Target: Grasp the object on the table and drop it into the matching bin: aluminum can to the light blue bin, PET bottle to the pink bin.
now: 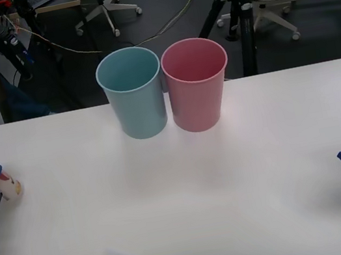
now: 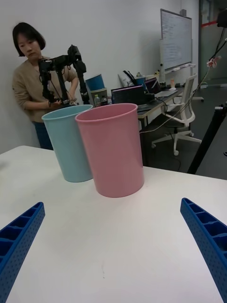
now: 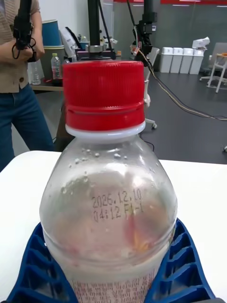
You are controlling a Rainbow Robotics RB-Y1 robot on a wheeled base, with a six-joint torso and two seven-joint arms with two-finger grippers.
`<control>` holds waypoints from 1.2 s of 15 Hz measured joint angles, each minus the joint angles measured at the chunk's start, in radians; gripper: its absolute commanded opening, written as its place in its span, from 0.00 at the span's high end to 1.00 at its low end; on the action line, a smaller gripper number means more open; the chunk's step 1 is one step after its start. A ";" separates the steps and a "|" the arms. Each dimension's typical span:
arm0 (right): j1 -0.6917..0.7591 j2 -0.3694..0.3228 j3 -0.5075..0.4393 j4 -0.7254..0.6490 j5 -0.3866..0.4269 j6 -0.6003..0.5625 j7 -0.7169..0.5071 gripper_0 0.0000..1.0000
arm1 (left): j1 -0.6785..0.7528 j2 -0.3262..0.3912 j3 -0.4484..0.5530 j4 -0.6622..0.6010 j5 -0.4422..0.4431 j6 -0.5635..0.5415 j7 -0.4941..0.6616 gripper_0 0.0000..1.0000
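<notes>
Bottle [image 3: 109, 199] pinched in my left gripper [image 3: 111, 265] at the table's [image 1: 234, 189] edge, next a carry to the pink bin [image 1: 197, 83]; right gripper [image 2: 113, 246] spread, idle.

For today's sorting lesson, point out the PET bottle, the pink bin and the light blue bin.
PET bottle [image 3: 104, 94]: left wrist view, on its red cap.
Pink bin [image 1: 197, 99]: front view, on its outer wall.
Light blue bin [image 1: 141, 109]: front view, on its outer wall.

Open white table [image 1: 193, 216] before the touching light blue bin [image 1: 133, 94] and pink bin [image 1: 197, 85]; mouths unobstructed.
</notes>
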 measured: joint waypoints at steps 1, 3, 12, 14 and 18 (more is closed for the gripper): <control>0.000 0.000 0.000 0.000 0.000 0.000 0.000 0.00 | 0.000 0.000 0.002 0.000 -0.004 -0.004 0.001 1.00; 0.000 0.000 0.000 0.000 0.000 0.000 0.000 0.00 | 0.001 0.000 0.005 0.000 -0.008 -0.010 0.002 1.00; 0.000 0.000 0.000 0.000 0.000 0.000 0.000 0.00 | 0.208 0.014 0.006 -0.258 -0.171 -0.079 0.159 1.00; 0.000 0.000 0.000 0.000 0.000 0.000 0.000 0.00 | 0.275 0.014 0.005 -0.348 -0.217 -0.112 0.250 1.00; 0.000 0.000 0.000 0.000 0.000 0.000 0.000 0.00 | 0.399 0.014 0.006 -0.533 -0.300 -0.194 0.394 1.00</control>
